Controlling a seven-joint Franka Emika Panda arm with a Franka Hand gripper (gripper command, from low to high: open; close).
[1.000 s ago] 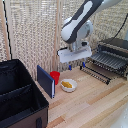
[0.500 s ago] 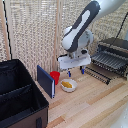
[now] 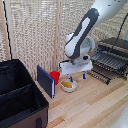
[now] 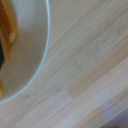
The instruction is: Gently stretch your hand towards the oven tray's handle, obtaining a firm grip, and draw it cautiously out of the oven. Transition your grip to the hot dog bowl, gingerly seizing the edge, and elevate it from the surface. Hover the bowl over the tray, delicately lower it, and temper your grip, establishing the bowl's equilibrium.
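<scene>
1. Hovering low, the gripper (image 3: 76,78) sits right over the bowl (image 3: 68,86) on the wooden table (image 3: 95,105); fingers spread apart, nothing held.
2. Bowl holds yellow-orange food (image 4: 7,22), red cup (image 3: 55,76) just beside.
3. Rack (image 3: 111,61) sticks out of the oven (image 3: 117,47) at exterior view's right, well apart from bowl.

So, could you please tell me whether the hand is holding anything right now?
Nothing is visibly held: the hand hangs just above the hot dog bowl; contact with its rim cannot be told.

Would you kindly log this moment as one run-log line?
phase: reaching for bowl | claw: above hot dog bowl, open | oven tray: pulled out | bowl: on table
</scene>
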